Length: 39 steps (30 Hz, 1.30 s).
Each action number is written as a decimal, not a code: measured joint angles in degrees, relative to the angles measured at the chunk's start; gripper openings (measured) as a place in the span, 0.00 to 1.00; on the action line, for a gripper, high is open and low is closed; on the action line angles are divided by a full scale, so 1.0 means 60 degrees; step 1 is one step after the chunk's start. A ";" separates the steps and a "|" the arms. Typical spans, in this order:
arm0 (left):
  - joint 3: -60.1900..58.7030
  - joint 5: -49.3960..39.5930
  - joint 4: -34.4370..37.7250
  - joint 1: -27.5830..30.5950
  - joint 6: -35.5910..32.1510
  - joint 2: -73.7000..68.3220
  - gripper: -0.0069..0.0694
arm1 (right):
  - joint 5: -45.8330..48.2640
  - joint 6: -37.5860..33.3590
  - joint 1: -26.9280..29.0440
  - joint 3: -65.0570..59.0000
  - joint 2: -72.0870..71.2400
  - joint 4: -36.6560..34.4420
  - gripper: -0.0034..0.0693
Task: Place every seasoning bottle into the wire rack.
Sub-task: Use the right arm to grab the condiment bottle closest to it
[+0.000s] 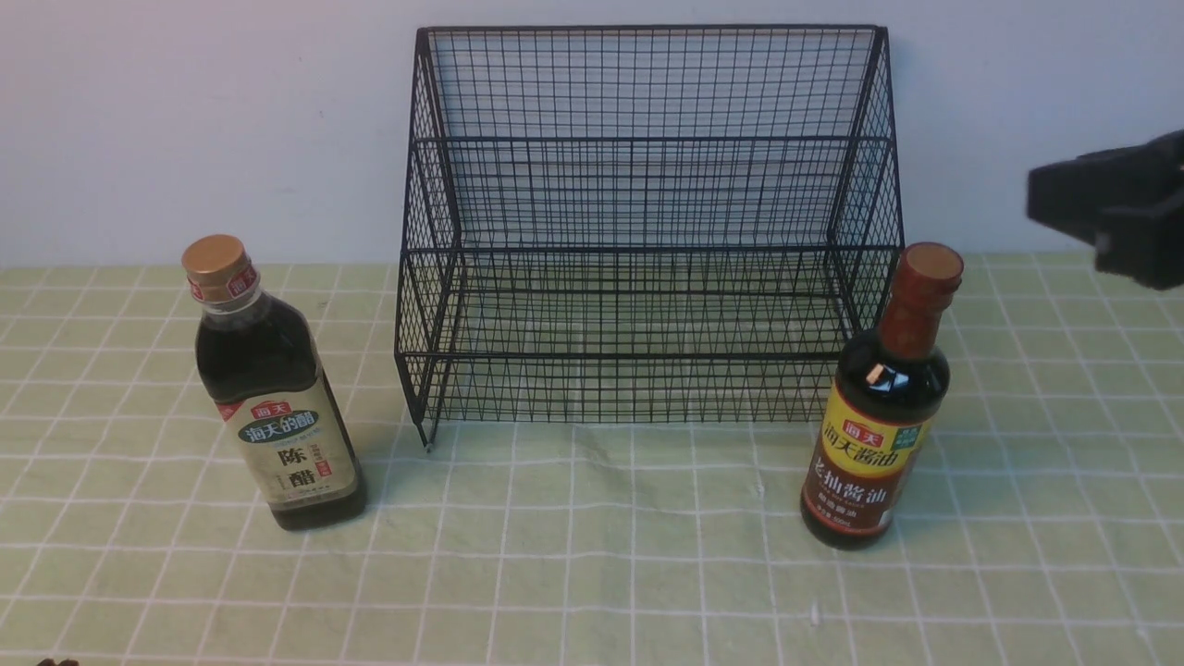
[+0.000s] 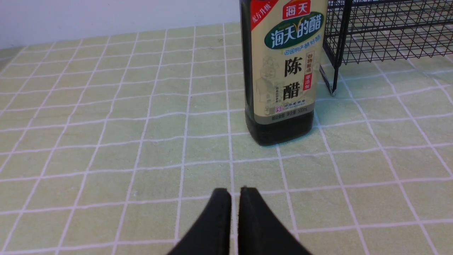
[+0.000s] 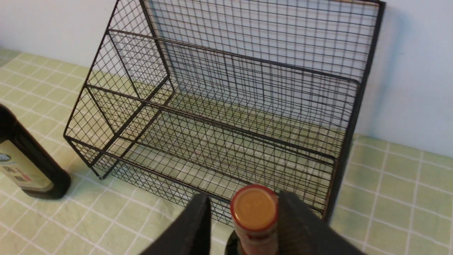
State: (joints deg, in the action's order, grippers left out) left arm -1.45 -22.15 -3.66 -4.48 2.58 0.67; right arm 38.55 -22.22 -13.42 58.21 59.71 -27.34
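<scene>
- Beyond the right claw (image 3: 245,199), see the wire rack (image 1: 638,250), bottle-free.
- Ahead of and below the right claw, apart from it, find the taller round bottle (image 1: 865,444) upright, dark inside; likely heavy, stiff, slippery, maybe breakable; best to grip by the neck.
- Ahead of the left claw (image 2: 231,193), find the squarish bottle (image 1: 287,416), dark-filled, likely weighty; suits a neck grip.
- See the right claw parted, empty; the left pressed closed, empty.

black metal wire rack (image 1: 647,356), glossy dark bottles (image 1: 259,356)

a pale green, white-gridded table (image 1: 573,555) carries two sauce bottles (image 1: 874,444) and a black wire rack (image 1: 647,355).
</scene>
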 joint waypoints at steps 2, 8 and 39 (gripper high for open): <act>0.0000 0.0000 0.0000 0.0000 0.0000 0.0000 0.11 | -0.0036 -0.0375 -0.0056 0.0052 0.0294 -0.0272 0.54; 0.0000 0.0000 0.0000 0.0000 0.0000 0.0000 0.11 | -0.0211 -0.1852 -0.0231 0.0060 0.1704 -0.0994 0.87; 0.0000 0.0000 0.0000 0.0000 0.0000 0.0000 0.11 | -0.0451 -0.2428 -0.0231 0.0071 0.3132 -0.0853 0.43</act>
State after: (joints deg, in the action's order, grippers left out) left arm -1.45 -22.15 -3.66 -4.48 2.58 0.67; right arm 35.85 -36.79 -14.81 58.64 78.50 -32.46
